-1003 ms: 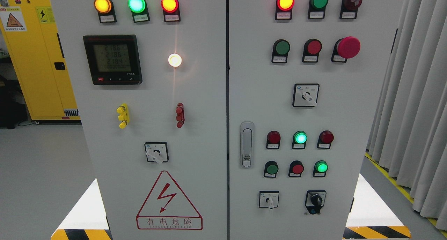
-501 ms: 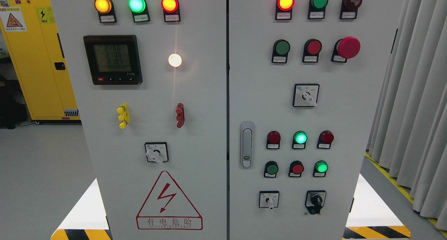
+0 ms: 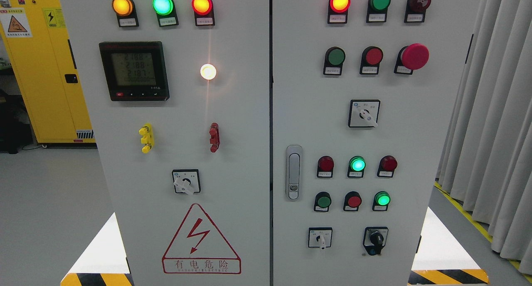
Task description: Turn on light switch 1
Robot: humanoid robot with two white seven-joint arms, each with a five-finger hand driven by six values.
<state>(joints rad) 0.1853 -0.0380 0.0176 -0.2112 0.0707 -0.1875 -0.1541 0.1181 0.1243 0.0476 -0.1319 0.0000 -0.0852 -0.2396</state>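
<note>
No robot hand shows (so their state cannot be told), and which control on the electrical cabinet (image 3: 232,153) is light switch 1 is unreadable, leaving progress unsettled.

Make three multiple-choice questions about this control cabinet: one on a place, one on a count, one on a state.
1. Where is the digital meter?
A. left door, upper part
B. right door, lower part
C. on the yellow cabinet

2. How many lamps glow in the left door's top row?
A. one
B. three
C. five

3. The big red mushroom button has beside it a robot hand that is:
A. pressing it
B. gripping it
C. absent; no robot hand is in view

Key: 1 A, it sits under the amber lamp. 2 B, amber, green, red. 3 C, only the panel shows.
</note>
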